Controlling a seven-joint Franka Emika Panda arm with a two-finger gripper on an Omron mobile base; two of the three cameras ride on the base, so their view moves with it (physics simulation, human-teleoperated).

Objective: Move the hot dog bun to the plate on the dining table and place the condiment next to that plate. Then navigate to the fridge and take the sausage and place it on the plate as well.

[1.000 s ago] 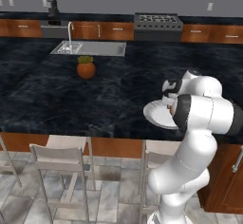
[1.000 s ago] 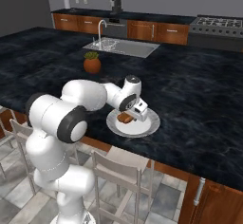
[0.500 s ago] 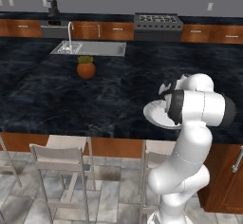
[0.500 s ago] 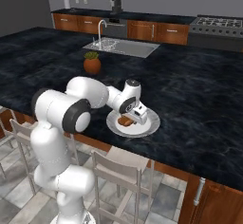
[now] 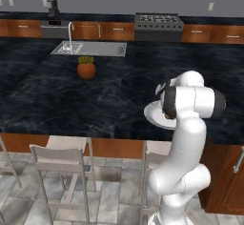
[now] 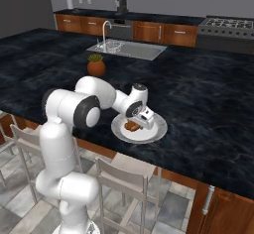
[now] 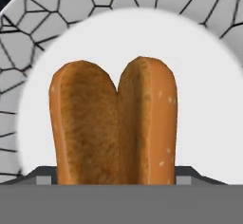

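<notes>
Our hand [image 6: 144, 120] hangs low over the plate [image 6: 155, 132] near the counter's [image 6: 208, 104] front edge, its fingers closed on either side of the hot dog bun [image 7: 114, 123], still pinching it. We see the bun lying flat on the plate's pale middle, split side up, so we judge the first delivery nearly done, with the fingers yet to open and let the hand lift clear without dragging the bun. We judge the condiment comes next.
</notes>
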